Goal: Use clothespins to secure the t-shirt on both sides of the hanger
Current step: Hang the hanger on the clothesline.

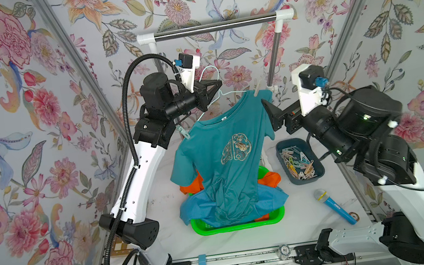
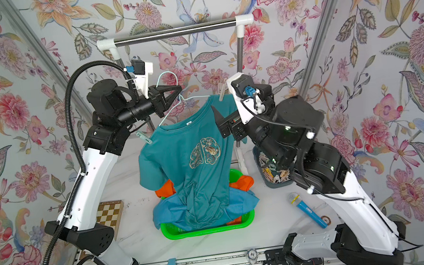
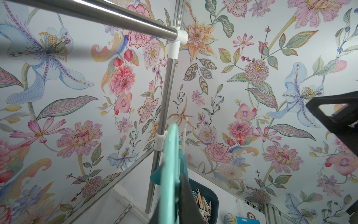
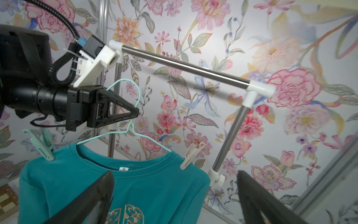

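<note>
So, a mint clothespin point(image 4: 41, 144) bites the teal t-shirt point(image 1: 224, 151) at the shoulder toward the left arm, and a beige clothespin point(image 4: 191, 155) bites the shoulder toward the right arm. Each stands roughly on end, with its biting end down on the fabric and its handles up and leaning away from the collar.

The shirt hangs on a pale wire hanger point(image 4: 155, 143). Its long axis runs from one arm to the other and its hook points up, below the steel rail point(image 1: 216, 25). The hem trails into a green basket point(image 1: 234, 226).

The left gripper point(image 4: 136, 113) is clamped tight on the hanger's neck, just under the hook. The right gripper point(image 4: 175, 173) has its fingers spread wide and holds nothing. The beige-pinned shoulder lies ahead between them, and whether a finger touches the sleeve cannot be told.

Spare clothespins point(image 1: 298, 163) are heaped in a blue-grey bin point(image 1: 285, 145) beside the basket.
</note>
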You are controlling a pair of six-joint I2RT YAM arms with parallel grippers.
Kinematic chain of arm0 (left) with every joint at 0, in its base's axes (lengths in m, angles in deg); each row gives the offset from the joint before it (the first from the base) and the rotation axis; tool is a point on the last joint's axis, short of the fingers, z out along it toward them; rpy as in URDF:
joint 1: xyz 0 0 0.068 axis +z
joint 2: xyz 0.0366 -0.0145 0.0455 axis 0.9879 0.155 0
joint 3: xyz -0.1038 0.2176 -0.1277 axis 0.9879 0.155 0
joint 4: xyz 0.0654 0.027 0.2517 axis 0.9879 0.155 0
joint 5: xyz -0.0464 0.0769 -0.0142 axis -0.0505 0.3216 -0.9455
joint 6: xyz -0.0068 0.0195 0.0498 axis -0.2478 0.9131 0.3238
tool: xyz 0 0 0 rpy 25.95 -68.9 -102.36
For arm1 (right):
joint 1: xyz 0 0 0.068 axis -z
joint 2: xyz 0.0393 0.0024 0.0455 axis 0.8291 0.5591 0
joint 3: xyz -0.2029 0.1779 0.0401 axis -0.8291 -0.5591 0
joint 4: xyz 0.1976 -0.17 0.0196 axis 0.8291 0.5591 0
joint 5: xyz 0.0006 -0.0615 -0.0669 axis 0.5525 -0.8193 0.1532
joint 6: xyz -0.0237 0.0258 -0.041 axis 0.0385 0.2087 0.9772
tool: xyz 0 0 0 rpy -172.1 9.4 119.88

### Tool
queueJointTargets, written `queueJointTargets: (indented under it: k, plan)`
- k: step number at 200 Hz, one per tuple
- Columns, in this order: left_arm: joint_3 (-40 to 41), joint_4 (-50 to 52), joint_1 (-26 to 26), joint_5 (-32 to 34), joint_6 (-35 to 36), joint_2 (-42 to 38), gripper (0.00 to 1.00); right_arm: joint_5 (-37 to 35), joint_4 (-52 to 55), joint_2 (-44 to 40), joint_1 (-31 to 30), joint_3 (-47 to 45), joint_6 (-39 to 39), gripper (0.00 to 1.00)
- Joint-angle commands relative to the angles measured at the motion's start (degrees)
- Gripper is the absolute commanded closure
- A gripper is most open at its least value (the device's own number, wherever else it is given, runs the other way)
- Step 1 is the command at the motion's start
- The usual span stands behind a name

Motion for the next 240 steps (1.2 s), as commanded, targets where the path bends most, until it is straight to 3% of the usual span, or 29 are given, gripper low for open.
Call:
queueJointTargets:
  k: [1, 10, 49, 144, 240]
  plan:
    - [-2.0, -0.4, 0.9, -5.4, 0.9, -2.4, 0.92, 21.0, 12.0, 3.0, 7.2, 5.0, -4.9, 0.01]
    - [-2.3, 0.2, 1.0, -6.1, 1.2, -2.5, 0.92, 25.2, 13.5, 4.9, 9.4, 7.1, -5.5, 0.01]
    - [-2.7, 4.4, 1.7, -6.1, 3.7, -3.4, 0.92, 31.9, 19.5, 12.8, 14.0, 14.3, -5.0, 0.0]
    - [2.3, 14.5, 1.7, -7.2, 14.2, -6.6, 0.96, 48.1, 19.4, 13.7, 14.5, 13.0, 0.1, 0.04]
    - [6.3, 19.7, 1.7, -12.0, 20.5, -10.3, 0.96, 56.0, 21.2, 14.8, 14.2, 9.4, 1.6, 0.12]
